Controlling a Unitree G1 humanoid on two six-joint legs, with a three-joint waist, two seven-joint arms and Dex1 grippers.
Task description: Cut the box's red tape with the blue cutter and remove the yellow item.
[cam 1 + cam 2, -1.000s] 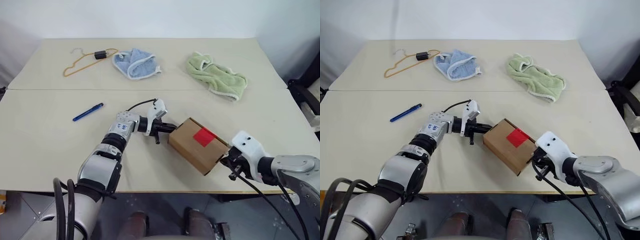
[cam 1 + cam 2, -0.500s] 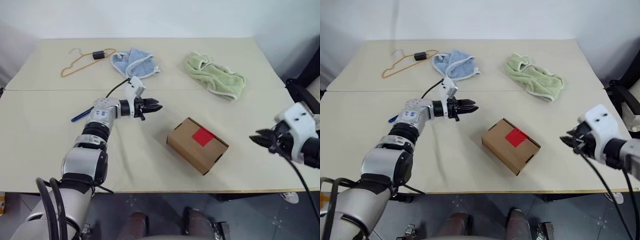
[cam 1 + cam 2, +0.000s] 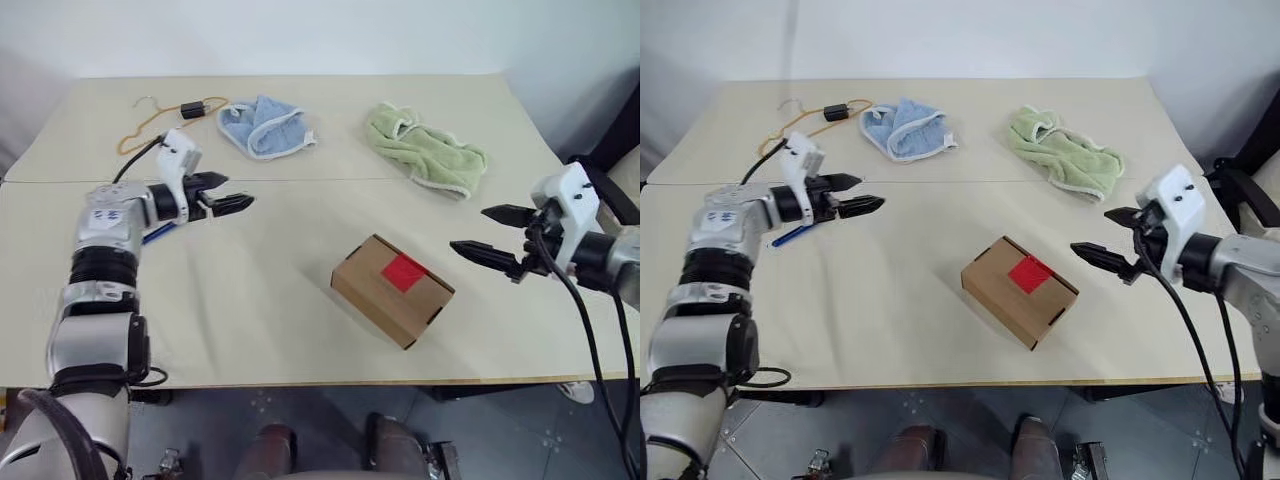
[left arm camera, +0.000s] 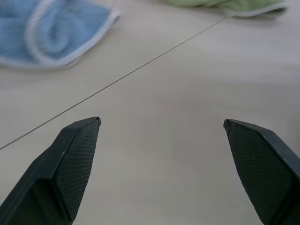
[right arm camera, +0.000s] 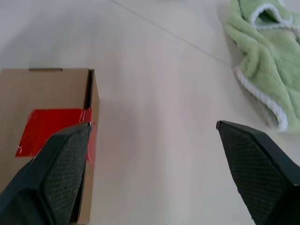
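Both grippers have let go of the box (image 3: 392, 290) and pulled apart, left gripper (image 3: 232, 193) and right gripper (image 3: 488, 236) now spread wide and empty. The box sits mid-desk near the front edge, red tape (image 3: 404, 271) uncut; the blue cutter (image 3: 792, 236) lies near the left edge under the left gripper, likely the next pickup.

Bare table (image 3: 260, 290) lies between my left claw (image 3: 232, 192) and the box (image 3: 392, 290); nothing blocks that path. The cutter (image 3: 792, 235) sits just below my left wrist. Beyond that claw: blue cloth (image 3: 262, 126), hanger (image 3: 160, 122). Right claw (image 3: 490, 233) hangs beside the box, green towel (image 3: 425, 150) beyond it.
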